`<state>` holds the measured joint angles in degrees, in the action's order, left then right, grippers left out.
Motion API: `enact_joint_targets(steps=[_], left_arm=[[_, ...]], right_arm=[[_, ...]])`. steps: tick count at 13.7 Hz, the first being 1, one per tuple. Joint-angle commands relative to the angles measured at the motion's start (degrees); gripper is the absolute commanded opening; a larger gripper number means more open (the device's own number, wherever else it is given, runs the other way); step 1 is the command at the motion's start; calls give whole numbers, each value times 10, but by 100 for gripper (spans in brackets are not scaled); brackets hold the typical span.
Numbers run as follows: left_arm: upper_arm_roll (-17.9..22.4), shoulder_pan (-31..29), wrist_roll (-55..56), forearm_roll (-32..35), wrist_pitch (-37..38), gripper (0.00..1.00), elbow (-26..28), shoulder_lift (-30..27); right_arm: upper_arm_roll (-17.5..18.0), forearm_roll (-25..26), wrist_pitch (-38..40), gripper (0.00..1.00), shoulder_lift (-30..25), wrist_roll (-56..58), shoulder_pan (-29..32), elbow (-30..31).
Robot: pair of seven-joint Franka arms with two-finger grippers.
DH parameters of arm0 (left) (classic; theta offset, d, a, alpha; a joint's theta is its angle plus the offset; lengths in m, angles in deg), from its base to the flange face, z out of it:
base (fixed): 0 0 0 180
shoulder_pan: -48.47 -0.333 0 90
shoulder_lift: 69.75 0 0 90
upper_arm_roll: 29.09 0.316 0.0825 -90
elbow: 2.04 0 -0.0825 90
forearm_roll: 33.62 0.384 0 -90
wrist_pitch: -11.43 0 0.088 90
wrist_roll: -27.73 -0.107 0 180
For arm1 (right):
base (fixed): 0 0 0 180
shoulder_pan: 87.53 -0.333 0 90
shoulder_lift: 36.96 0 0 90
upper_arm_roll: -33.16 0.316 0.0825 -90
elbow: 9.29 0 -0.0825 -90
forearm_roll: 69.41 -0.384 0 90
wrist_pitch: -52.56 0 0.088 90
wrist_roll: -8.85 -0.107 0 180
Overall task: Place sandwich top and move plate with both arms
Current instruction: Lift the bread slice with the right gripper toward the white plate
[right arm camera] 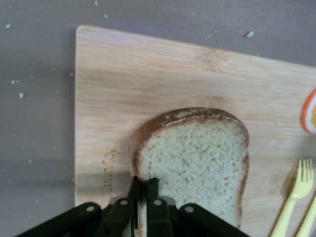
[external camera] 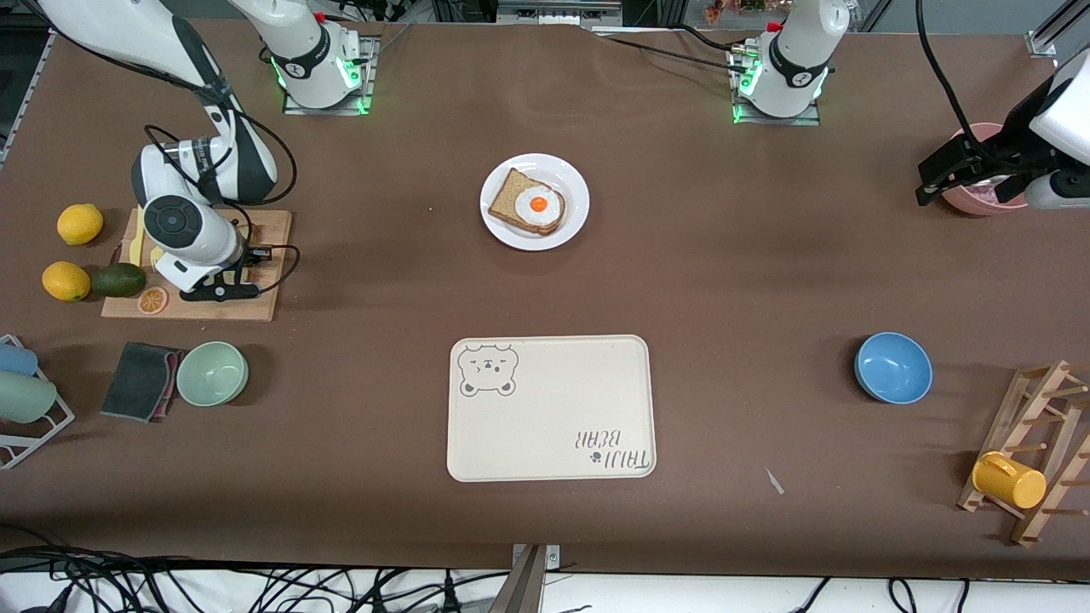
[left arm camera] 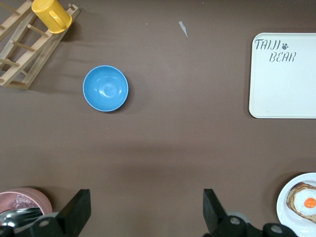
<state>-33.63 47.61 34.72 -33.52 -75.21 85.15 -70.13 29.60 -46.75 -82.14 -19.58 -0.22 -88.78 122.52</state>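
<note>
Tray (external camera: pixel 552 409): cream, rectangular, nearest the front camera; a bear drawing and the words "TAIJI BEAR" are printed on it.

Plate (external camera: pixel 535 202): white, farther from the camera than the tray; a bread slice with fried egg is carried, no top yet; plate judged not yet moved.

Sandwich top (right arm camera: pixel 197 158): lies on the cutting board (right arm camera: pixel 148 79) at the right arm's end; faint engraved lettering on the board is unreadable.

Right gripper (right arm camera: pixel 142 197): pressed together on the slice's edge; lifting and placing remain.

Left gripper (left arm camera: pixel 143 210): spread wide, waiting above bare table beside a pink bowl (left arm camera: pixel 22 200).

bare table around plate (external camera: pixel 576 223) — tray (external camera: pixel 630 358) nearer camera
</note>
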Motion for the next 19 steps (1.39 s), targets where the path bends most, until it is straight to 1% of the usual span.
enact_joint_targets(steps=[1, 4, 6, 7, 9, 12, 14, 15, 17, 19], left_arm=[[1, 1, 1, -12, 9, 100, -15, 5], [1, 1, 1, -12, 9, 100, -15, 5], [1, 1, 1, -12, 9, 100, -15, 5], [1, 1, 1, -11, 9, 100, -15, 5], [1, 1, 1, -11, 9, 100, -15, 5], [1, 0, 1, -11, 9, 100, -15, 5], [1, 0, 1, -11, 9, 100, -15, 5], [1, 0, 1, -11, 9, 100, -15, 5], [1, -1, 1, -11, 9, 100, -15, 5], [1, -1, 1, -10, 9, 100, -15, 6]], right_arm=[[4, 12, 57, 0, 11, -9, -8, -44], [5, 12, 126, 0, 12, -13, -31, -84], [5, 12, 152, 0, 12, -11, -39, -109], [5, 11, 165, 0, 12, -8, -52, -124], [5, 0, 218, 0, 13, -10, -83, -160], [8, -56, 275, 0, 14, -13, -143, -208], [8, -121, 296, 0, 35, -32, -183, -247], [8, -146, 308, 0, 46, -65, -206, -268], [8, -175, 329, 0, 69, -136, -255, -307], [9, -218, 334, 0, 90, -195, -293, -343]])
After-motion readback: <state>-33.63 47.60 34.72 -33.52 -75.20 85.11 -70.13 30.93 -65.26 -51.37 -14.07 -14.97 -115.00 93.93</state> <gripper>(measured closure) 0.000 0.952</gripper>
